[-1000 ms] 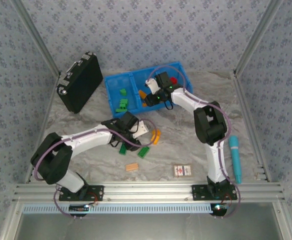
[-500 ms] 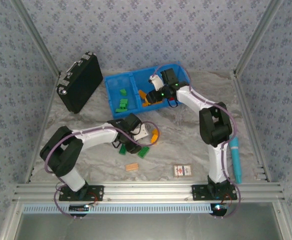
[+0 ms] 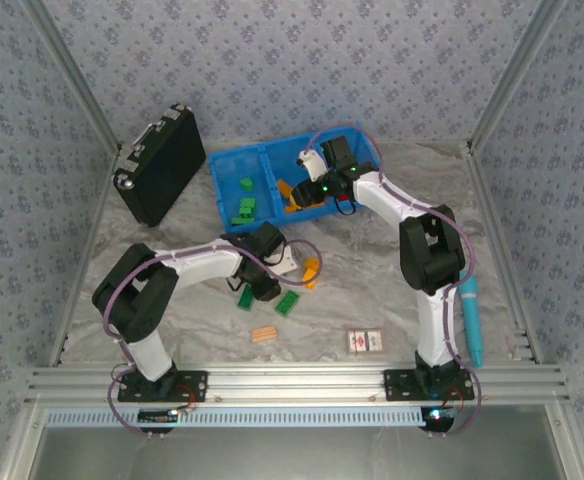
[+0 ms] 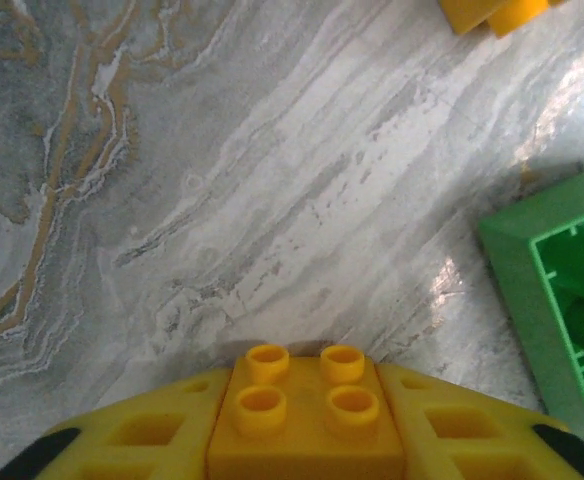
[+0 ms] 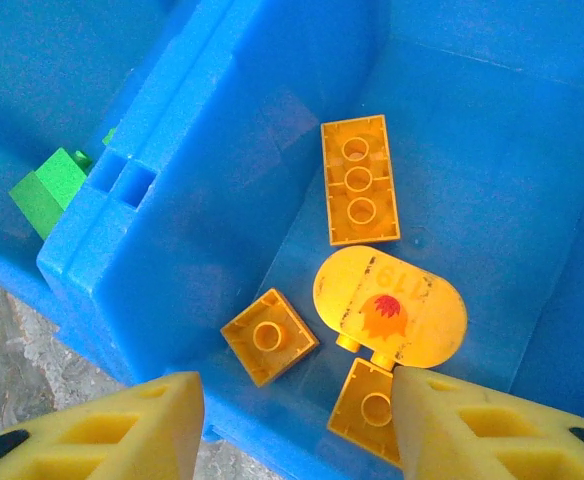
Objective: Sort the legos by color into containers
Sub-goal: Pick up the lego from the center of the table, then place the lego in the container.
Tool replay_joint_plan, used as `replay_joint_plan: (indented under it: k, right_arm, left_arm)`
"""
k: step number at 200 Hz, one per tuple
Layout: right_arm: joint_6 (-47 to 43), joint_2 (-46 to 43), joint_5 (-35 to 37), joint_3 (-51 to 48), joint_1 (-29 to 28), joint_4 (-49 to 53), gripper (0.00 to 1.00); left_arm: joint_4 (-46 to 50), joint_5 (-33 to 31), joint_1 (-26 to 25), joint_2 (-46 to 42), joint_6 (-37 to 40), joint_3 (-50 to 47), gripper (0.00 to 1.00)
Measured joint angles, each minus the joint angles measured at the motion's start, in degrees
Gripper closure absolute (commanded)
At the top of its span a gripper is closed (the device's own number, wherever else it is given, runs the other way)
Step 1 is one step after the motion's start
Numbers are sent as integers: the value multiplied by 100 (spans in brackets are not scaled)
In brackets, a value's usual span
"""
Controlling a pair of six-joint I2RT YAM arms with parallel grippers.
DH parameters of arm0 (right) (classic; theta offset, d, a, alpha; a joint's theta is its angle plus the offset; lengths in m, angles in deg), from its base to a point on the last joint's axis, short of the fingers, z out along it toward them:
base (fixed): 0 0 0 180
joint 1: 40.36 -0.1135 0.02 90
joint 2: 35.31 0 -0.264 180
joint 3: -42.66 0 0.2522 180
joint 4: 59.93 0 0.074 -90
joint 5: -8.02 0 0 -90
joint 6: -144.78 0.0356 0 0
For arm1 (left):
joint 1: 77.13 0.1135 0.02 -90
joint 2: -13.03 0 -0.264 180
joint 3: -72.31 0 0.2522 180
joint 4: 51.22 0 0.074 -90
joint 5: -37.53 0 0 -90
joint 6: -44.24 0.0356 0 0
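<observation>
since a second ago the left arm has folded its elbow in toward the middle of the table, and the left gripper (image 4: 307, 440) has gone from part-open to nearly clamped. its yellow padded fingers (image 4: 152, 435) are now closing on both sides of a small orange-yellow square plastic brick with four studs (image 4: 305, 405). we cannot tell whether that brick rests on the grey marbled table top (image 4: 222, 200) or is just off it. the right arm has swung further over the bright blue three-bin plastic tray (image 3: 227, 170) at the far side, and it has not shifted in the last half second.

the right gripper (image 5: 292, 410) stands with its jaws apart and nothing between them, above the middle bin. we count four orange-yellow pieces there: a long brick (image 5: 360, 180), a rounded plate with a red print (image 5: 390, 308) and two small squares. a green brick (image 5: 49, 190) lies in the bin next door.

we judge the grasp nearly made, so the left arm's next job is to lift the brick and carry it to that middle bin — the right arm hangs in the way there and should clear first. loose on the table are another orange-yellow brick (image 3: 312, 271) just beside the left gripper and two flat green bricks (image 3: 287, 303) nearer the bases.
</observation>
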Motion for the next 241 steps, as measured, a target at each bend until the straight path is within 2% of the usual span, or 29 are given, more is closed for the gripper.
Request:
replay_joint_plan:
  k: [27, 85, 166, 204, 209, 211, 213, 216, 241]
  right_arm:
    - [-4, -37, 37, -33, 0, 17, 47]
    - [-26, -688, 197, -544, 55, 31, 46]
    - [-20, -2640, 553, -2826, 216, -507, 44]
    - [131, -3281, 527, -3781, 221, -614, 42]
    - [149, -3370, 533, -3888, 205, -608, 38]
    - [149, -3401, 533, -3939, 197, -610, 30]
    - [151, -3442, 533, -3978, 195, -603, 10]
    - [149, -3497, 544, -4035, 181, -599, 2]
    - [-37, -4079, 595, -4282, 42, -365, 1]
  left_arm:
    - [55, 26, 22, 4, 0, 22, 77]
    - [385, 284, 133, 20, -92, 420, 79]
    - [581, 861, 654, 85, -326, 2645, 79]
    - [437, 758, 815, 1014, -398, 3947, 79]
    - [435, 726, 826, 1185, -413, 4109, 79]
    - [435, 723, 831, 1248, -413, 4172, 79]
    - [426, 706, 835, 1318, -413, 4227, 79]
    - [422, 688, 846, 1414, -420, 4304, 80]
    - [485, 509, 903, 2184, -457, 4940, 80]
